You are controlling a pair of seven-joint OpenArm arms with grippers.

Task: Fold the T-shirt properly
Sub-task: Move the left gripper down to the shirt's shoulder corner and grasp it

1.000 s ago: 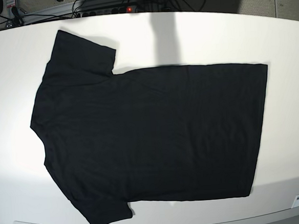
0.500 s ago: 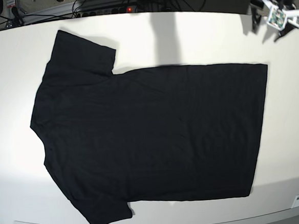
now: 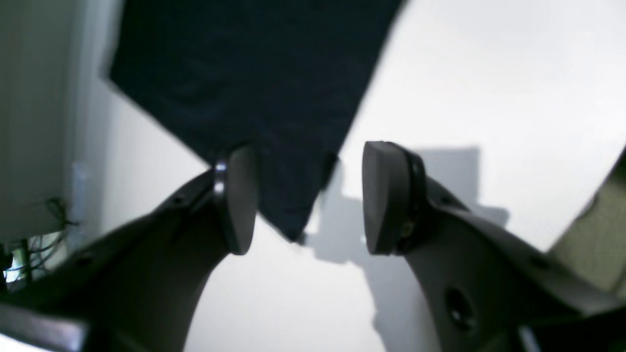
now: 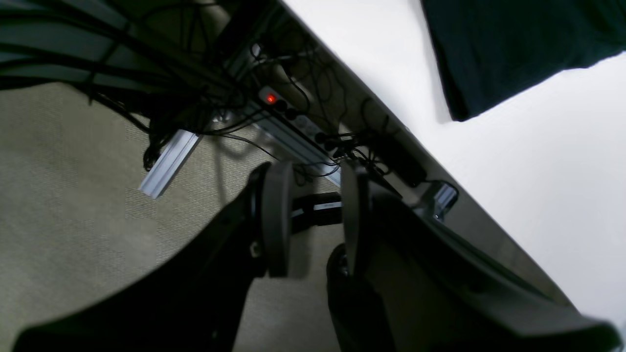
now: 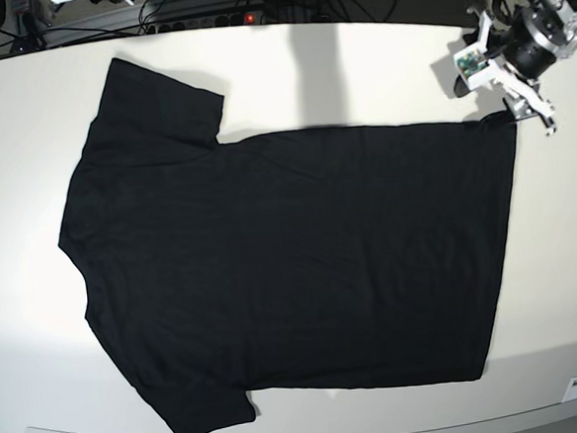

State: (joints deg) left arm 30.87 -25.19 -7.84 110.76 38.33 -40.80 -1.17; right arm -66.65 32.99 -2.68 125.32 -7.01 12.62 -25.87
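table (image 5: 377, 71): white, rounded far edge | T-shirt (image 5: 292, 266): black, flat, fills frame centre, sleeves at left, hem at right | power strip (image 4: 286, 115): red light, cables, beige carpet behind table | right gripper (image 4: 313, 230): off-table, pads slightly apart, empty | left gripper (image 3: 305, 195): upper right, spread wide over hem corner

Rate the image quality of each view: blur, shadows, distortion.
Base view: sharp, but the table edges bow with lens distortion. Left wrist view: soft focus, the left gripper blurred, casting a shadow near the T-shirt corner. Right wrist view: right gripper dark and blurred, tabletop washed out.
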